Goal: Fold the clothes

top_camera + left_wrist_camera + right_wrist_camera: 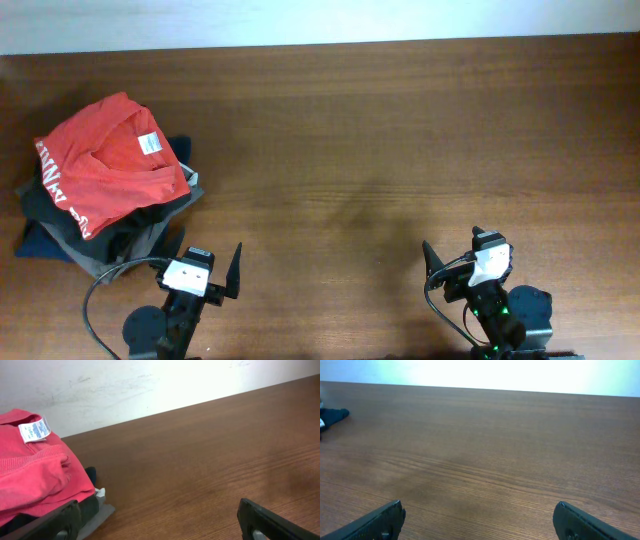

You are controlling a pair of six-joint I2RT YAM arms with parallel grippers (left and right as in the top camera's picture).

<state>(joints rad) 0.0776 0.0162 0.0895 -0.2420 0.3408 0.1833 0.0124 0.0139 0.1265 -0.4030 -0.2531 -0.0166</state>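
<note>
Garment under inspection: one red-orange T-shirt [110,170] lies crumpled and unfolded on top of a pile of dark garments [45,243], at the left side of the table [400,130] and roughly midway between its far and near edges. The shirt is bunched into a lump about as wide as it is deep, so no clear long axis can be stated. Its collar area faces up and toward the far right, marked by one white neck tag [148,144]. One line of white lettering [58,180] runs along the shirt's left edge from far to near. The left wrist view confirms the tag lying flat on the red cloth, with dark and grey layers showing beneath the shirt's near edge. The pile shows black, navy and grey cloth; the number of separate pieces cannot be told. Two grippers are counted, both at the near edge and clear of all cloth. The left gripper [209,247] sits just near and right of the pile, jaws spread wide and holding nothing. The right gripper [452,245] sits well apart to the right over bare wood, jaws likewise spread wide and empty.
</note>
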